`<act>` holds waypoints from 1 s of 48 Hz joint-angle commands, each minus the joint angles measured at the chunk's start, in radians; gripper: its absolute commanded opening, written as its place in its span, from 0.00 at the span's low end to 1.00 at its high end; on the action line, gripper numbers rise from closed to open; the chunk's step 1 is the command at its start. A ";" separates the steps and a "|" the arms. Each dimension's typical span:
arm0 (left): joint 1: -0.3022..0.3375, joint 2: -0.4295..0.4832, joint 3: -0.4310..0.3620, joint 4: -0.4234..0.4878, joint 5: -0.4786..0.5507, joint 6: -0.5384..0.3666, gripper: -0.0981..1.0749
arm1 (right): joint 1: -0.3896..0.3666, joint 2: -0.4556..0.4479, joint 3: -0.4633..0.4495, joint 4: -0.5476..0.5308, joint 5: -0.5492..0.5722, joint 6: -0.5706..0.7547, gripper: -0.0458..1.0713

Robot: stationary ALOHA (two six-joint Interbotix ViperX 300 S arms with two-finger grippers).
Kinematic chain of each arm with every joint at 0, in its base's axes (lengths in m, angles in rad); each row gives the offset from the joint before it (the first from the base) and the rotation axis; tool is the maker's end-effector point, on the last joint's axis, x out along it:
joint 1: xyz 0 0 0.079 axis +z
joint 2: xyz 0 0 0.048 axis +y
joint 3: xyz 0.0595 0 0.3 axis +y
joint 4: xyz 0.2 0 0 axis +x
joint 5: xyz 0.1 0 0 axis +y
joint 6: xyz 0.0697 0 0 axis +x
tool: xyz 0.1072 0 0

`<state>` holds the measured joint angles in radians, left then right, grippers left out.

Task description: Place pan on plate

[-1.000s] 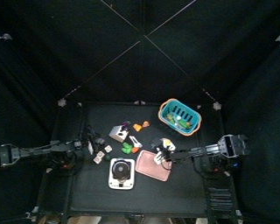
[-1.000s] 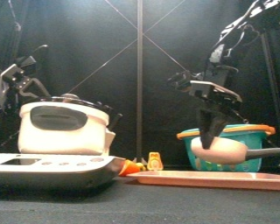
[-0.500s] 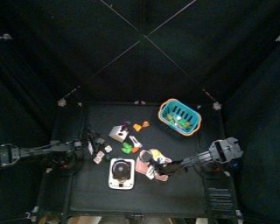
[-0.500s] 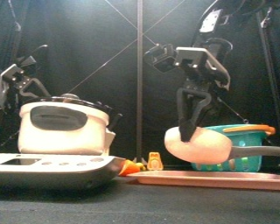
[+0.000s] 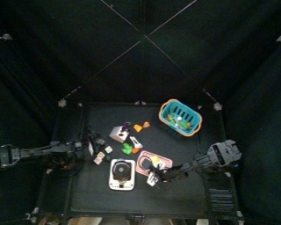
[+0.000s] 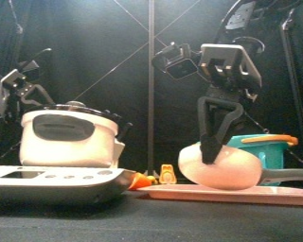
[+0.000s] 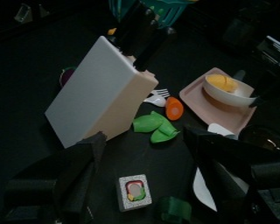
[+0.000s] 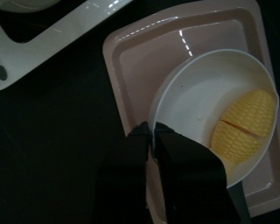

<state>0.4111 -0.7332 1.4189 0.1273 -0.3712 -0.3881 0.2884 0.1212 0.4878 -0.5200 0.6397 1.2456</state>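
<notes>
The pan (image 8: pixel 219 109) is white with a yellow piece inside. It sits low on the pink plate (image 8: pixel 143 61), and I cannot tell whether they touch. My right gripper (image 8: pixel 152 156) is part open, holding the pan's rim at the plate's edge. In the front view the gripper (image 6: pixel 218 142) hangs down onto the pan (image 6: pixel 223 170) over the plate (image 6: pixel 180 191). From above, the pan (image 5: pixel 153 161) and the right gripper (image 5: pixel 164 172) are at the table's front middle. My left gripper (image 7: pixel 143 185) is open and empty, resting at the table's left (image 5: pixel 87 151).
A white piece with a dark round centre (image 5: pixel 122 174) lies just left of the plate. A white block (image 5: pixel 122 134) and small green and orange toys (image 7: pixel 160 122) stand behind it. A teal and orange basket (image 5: pixel 181 117) is at the back right.
My right gripper has carried the pan leftward and toward the table's front, and still holds it low over the plate. The left arm has not moved.
</notes>
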 commanded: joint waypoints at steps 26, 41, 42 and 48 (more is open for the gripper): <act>0.002 0.002 -0.017 0.000 -0.005 0.000 0.97 | -0.005 -0.018 -0.006 0.005 -0.017 0.002 0.67; 0.002 0.002 -0.017 0.000 -0.005 0.000 0.97 | -0.006 -0.038 -0.021 0.000 0.031 0.002 0.68; 0.002 0.002 -0.017 -0.002 -0.005 0.000 0.97 | -0.006 -0.040 -0.023 0.000 0.034 0.002 0.68; 0.002 0.002 -0.017 0.000 -0.005 0.002 0.97 | -0.008 -0.041 -0.029 0.008 0.046 0.003 0.69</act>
<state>0.4096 -0.7332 1.4189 0.1273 -0.3712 -0.3881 0.2869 0.1212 0.4832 -0.5154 0.6826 1.2456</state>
